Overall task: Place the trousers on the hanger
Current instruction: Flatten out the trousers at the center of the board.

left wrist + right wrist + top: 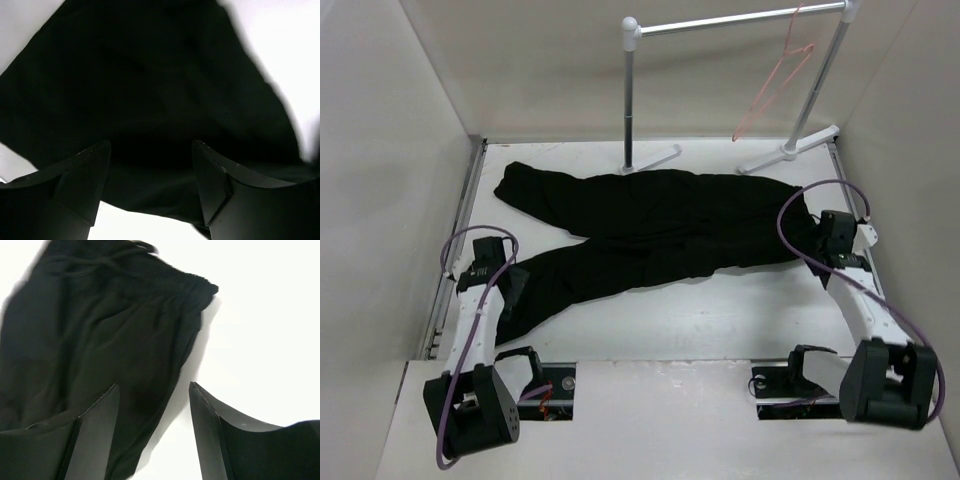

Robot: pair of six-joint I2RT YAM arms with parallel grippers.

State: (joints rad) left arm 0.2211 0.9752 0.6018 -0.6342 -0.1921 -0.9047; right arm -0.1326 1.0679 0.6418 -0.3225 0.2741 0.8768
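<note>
- White worktop, enclosed on three sides by pale panels.
- Left claw: fingers spread, nothing between them, poised over the near leg of the trousers.
- Right claw: also spread, straddling the waistband edge, one finger above cloth and the other above bare worktop.
- Trousers: lying flat, waist to the right, legs splayed leftward.
- Hanger: hooked on the rack rail at far right, well apart from the trousers.
- Likely risks: a pinch catching only the top layer would let cloth slip; trailing legs could snag the rack feet; the free-hanging hanger may swing or be knocked off.
- Surface: smooth and white; the rack stands at its far edge.
</note>
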